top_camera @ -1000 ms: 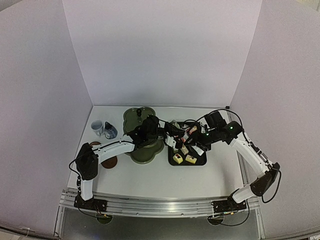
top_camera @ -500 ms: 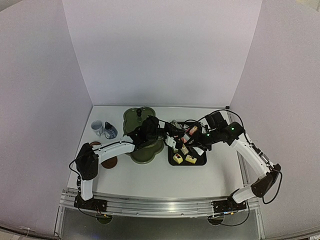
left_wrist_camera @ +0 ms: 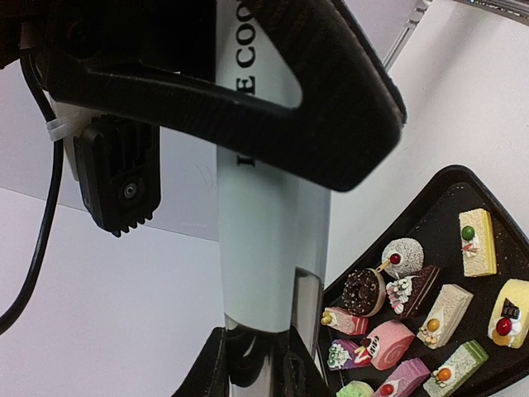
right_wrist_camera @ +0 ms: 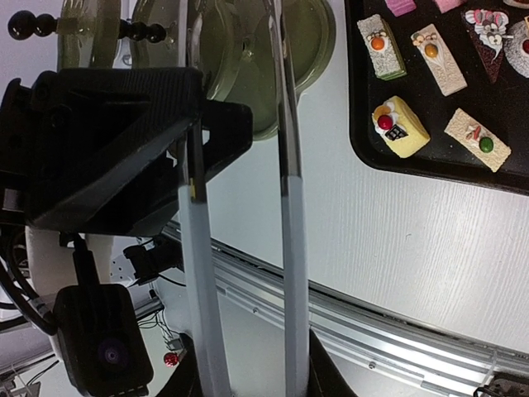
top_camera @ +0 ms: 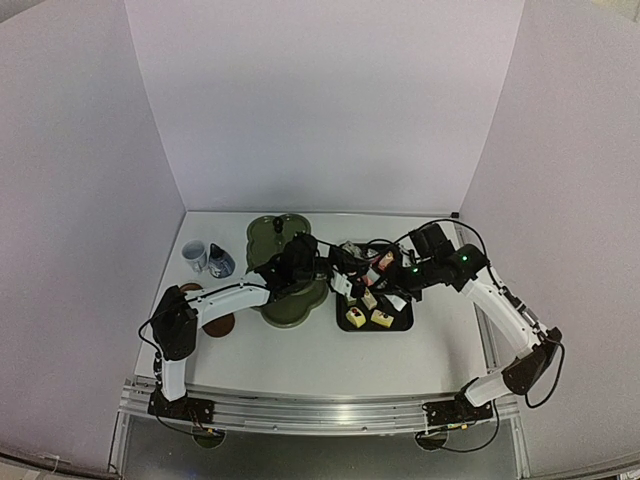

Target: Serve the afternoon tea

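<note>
Barely begun: the cakes (right_wrist_camera: 400, 126) all sit on the tray (right_wrist_camera: 446, 103), at three o'clock of the bare-looking stand (right_wrist_camera: 310, 33). The left gripper (left_wrist_camera: 252, 372) and right gripper (right_wrist_camera: 252, 368) both pinch the tongs (right_wrist_camera: 291, 207) (a shared hold). The cup (top_camera: 194, 254) and pot (top_camera: 220, 264) stand at ten o'clock, off the saucers (top_camera: 220, 324).

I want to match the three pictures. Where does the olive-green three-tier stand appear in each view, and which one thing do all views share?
Top external: the olive-green stand is near the centre, just left of the black tray.
Left wrist: not in it.
Right wrist: along the top edge, left of centre, partly behind the white tongs.
Shared landmark: the black tray, lower right in the left wrist view, top right in the right wrist view.
</note>
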Controlling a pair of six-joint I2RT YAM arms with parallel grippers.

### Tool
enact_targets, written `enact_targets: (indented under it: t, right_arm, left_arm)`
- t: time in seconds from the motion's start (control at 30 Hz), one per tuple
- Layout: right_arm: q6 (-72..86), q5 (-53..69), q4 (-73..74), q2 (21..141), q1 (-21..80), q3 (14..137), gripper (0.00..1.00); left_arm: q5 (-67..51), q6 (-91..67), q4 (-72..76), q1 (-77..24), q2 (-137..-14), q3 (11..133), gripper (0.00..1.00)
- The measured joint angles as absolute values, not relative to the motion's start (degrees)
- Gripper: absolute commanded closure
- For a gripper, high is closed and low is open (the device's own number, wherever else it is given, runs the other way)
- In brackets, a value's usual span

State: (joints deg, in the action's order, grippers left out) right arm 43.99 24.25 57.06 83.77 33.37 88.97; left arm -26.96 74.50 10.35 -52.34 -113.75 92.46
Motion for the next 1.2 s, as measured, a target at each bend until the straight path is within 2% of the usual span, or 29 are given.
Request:
enact_targets:
  t: [0.07,0.1,0.23,0.33,0.6,0.87,1.03,1.2]
  right_arm:
    - [44.03,23.82,57.23,83.77,33.50,88.97,0.73]
    - [44.03,23.50,57.46,83.77,33.52,88.97,0.73]
    - [43.94,21.54,58.16,83.77,33.47,88.87,0.73]
    - [43.50,19.86,58.48,83.74,33.35,88.32,0.73]
    - [37.62,9.98,65.91,83.72,32.88,88.30,0.72]
    - [28.43,-4.10,74.77,84.54,31.88,90.02,0.71]
    - [24.07,-8.74,76.06,86.91,31.79,89.25,0.71]
    - [19.72,-11.09,76.43,87.20,31.79,86.68,0.70]
  left_arm:
    - [-26.48,74.24,10.49,-52.33,-113.71,92.38,0.35]
    - [-26.19,74.09,10.48,-52.30,-113.66,92.32,0.29]
    - [-25.39,73.45,9.37,-51.93,-112.44,91.41,0.11]
    - [-25.26,73.47,7.69,-51.64,-110.78,90.50,0.03]
    - [-23.34,71.56,4.61,-51.47,-105.31,87.59,0.00]
    - [-16.09,66.87,1.90,-50.03,-101.27,88.33,0.00]
    - [-9.92,58.70,-9.58,-46.64,-100.13,95.32,0.00]
    - [-4.97,45.52,-20.85,-38.95,-96.58,103.60,0.00]
